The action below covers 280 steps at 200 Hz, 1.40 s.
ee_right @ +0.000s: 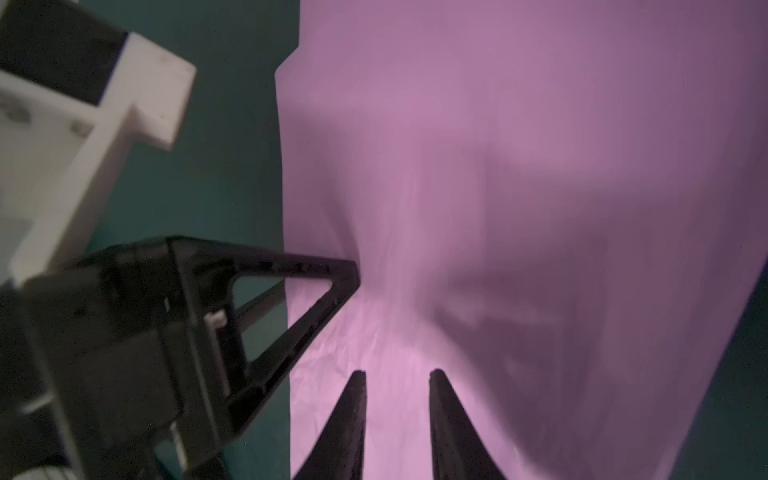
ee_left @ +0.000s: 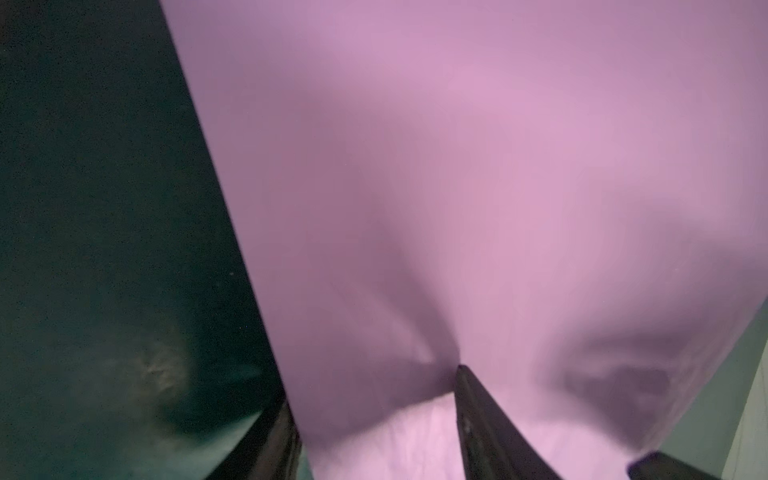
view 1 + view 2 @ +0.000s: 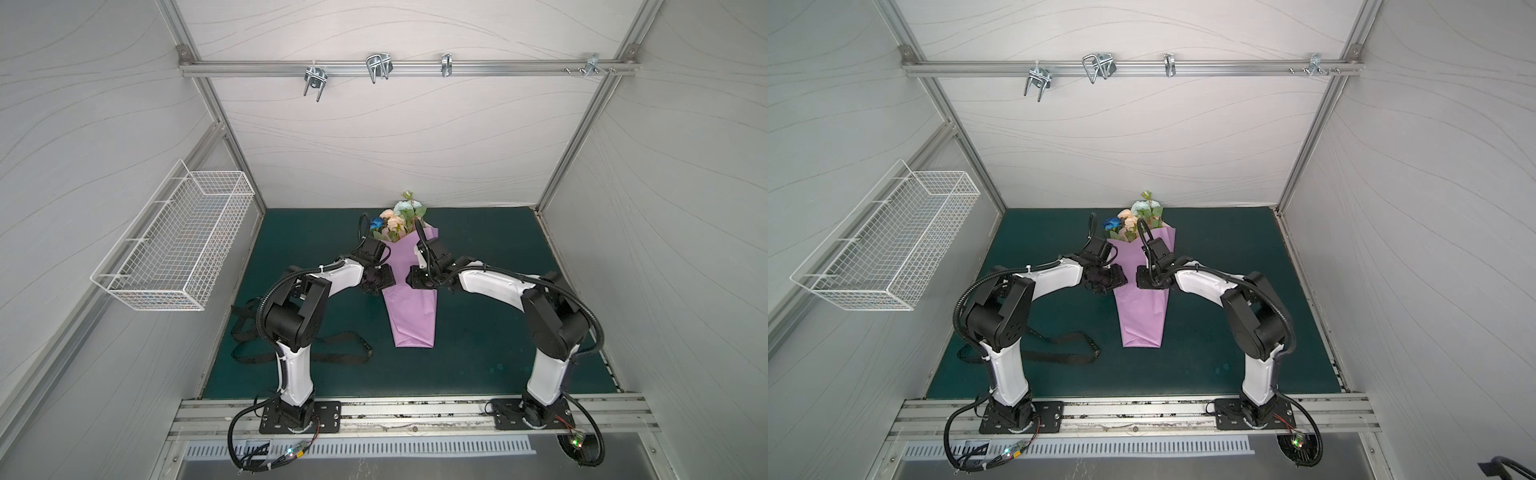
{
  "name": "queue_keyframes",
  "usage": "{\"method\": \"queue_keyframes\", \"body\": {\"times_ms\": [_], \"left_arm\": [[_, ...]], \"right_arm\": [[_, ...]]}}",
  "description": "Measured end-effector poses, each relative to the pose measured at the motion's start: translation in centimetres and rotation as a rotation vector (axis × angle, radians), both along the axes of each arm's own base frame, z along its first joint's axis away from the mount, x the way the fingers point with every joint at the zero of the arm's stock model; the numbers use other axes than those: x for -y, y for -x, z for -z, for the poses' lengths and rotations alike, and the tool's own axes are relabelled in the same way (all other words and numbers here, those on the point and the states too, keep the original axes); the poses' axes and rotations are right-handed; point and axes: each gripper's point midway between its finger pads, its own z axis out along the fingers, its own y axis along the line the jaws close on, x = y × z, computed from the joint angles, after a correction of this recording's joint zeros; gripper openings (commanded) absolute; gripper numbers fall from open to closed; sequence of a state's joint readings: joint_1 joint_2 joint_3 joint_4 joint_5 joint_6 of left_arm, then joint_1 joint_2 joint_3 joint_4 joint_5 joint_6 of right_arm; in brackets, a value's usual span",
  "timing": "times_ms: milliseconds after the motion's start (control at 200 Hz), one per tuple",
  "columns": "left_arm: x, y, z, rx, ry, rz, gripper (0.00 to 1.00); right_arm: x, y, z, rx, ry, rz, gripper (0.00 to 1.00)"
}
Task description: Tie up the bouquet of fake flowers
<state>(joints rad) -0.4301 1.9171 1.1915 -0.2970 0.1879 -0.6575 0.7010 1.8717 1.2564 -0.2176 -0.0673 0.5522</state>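
**Left of scene.** A long black fabric ribbon (image 3: pixel 340 357) lies loose on the dark green table mat (image 3: pixel 498 332), beside my left arm and well apart from the wrap. It is not tied round anything.

**Left gripper** (image 2: pixel 374 390). It sits at the left edge of the lilac paper cone wrap (image 3: pixel 411 316), about halfway along it. The jaws are moderately apart and straddle that edge, and one fingertip (image 2: pixel 461 374) dents the sheet. I cannot tell whether the paper is actually pinched.

**Centre.** The bouquet of fake flowers (image 3: pixel 399 218) has peach, pale blue and deep blue cloth roses with green leaves. It lies inside the cone with its heads out of the far end, near the back wall. The stems are hidden by the paper.

In my judgement the bundle is light and its stems thin and springy. The paper looks soft, quick to crease and likely to slide on the mat, and the heads would crush. The place to hold is the cone's waist, where the stems bunch, never the blooms.

**Right gripper** (image 1: pixel 397 372). It is at the right edge, opposite the left one. The jaws are narrow with a gap showing, the tips are over the paper, and nothing is visibly clamped.
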Motion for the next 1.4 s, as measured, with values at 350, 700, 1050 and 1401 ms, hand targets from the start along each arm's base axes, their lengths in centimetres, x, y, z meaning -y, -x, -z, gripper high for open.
{"method": "queue_keyframes", "body": {"times_ms": [350, 700, 1050, 1401], "left_arm": [[0.1, -0.5, 0.2, -0.002, -0.008, 0.000, 0.51], [0.0, -1.2, 0.7, -0.009, -0.032, -0.011, 0.24], [-0.3, -1.3, 1.0, -0.013, -0.048, -0.019, 0.12], [-0.3, -1.3, 1.0, -0.014, -0.047, -0.018, 0.11]], "right_arm": [[4.1, -4.4, 3.3, -0.031, 0.081, 0.113, 0.27], [5.8, -6.1, 3.5, -0.046, 0.037, 0.142, 0.29], [5.4, -6.9, 2.7, -0.042, -0.052, 0.032, 0.31], [5.7, -4.9, -1.1, -0.004, -0.142, 0.012, 0.28]]}}
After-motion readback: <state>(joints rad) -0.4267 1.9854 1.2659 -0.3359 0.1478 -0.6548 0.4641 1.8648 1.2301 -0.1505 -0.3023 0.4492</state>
